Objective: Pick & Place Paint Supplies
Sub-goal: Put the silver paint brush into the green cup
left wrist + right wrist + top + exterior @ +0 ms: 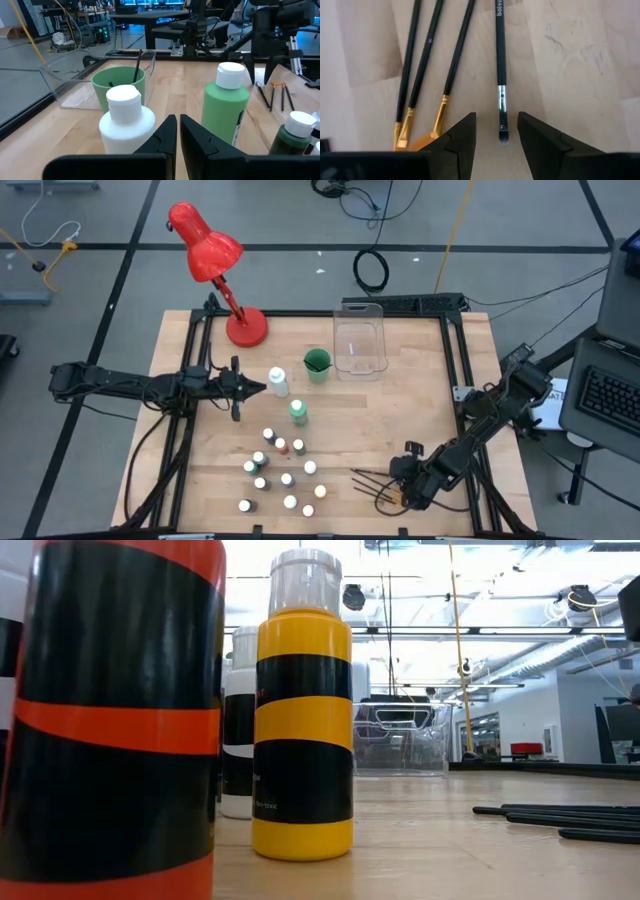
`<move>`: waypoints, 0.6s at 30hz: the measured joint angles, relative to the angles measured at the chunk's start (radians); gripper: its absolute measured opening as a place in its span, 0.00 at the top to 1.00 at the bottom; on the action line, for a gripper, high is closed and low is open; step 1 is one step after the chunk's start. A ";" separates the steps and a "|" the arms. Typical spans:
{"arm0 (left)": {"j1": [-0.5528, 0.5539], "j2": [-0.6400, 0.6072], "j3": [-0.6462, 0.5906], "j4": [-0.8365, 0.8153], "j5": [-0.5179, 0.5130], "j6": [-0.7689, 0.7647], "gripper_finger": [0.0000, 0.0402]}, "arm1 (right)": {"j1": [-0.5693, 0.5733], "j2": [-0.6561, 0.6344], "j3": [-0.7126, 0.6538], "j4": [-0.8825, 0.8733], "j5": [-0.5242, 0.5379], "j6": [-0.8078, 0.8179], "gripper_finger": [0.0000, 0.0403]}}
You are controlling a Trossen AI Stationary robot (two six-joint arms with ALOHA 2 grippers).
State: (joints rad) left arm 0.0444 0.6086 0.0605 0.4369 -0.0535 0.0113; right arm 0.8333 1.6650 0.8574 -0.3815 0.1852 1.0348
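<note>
Right end effector poised over a brush; nearly all the paint supplies still out on the table.

A silver-ferruled brush (500,75) lies flat on the table (420,380), its tip just in the gap of the right end effector (497,131), whose fingers stand apart around it, not yet gripping. Three more brushes (427,65) lie just beside it. Further off stand the small paint bottles (285,470), then the white bottle (126,125) and green bottle (227,107) just ahead of the closed, empty left end effector (177,131). Beyond them, the green cup (119,82) seems to hold two brushes; the clear bin (360,340) looks empty. I'd judge the task barely begun.
</note>
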 joint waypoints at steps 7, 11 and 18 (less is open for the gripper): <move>0.000 0.000 0.000 0.000 0.000 -0.012 0.94 | 0.000 0.042 -0.001 -0.076 -0.013 0.049 0.70; 0.000 0.000 0.000 0.000 0.000 -0.010 0.94 | -0.001 0.044 -0.002 -0.108 -0.022 0.047 0.78; 0.000 0.000 0.000 0.000 0.000 -0.010 0.94 | -0.017 0.081 -0.002 -0.141 -0.026 0.053 0.97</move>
State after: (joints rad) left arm 0.0444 0.6090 0.0605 0.4366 -0.0532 0.0017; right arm 0.8162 1.7459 0.8551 -0.5229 0.1592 1.0878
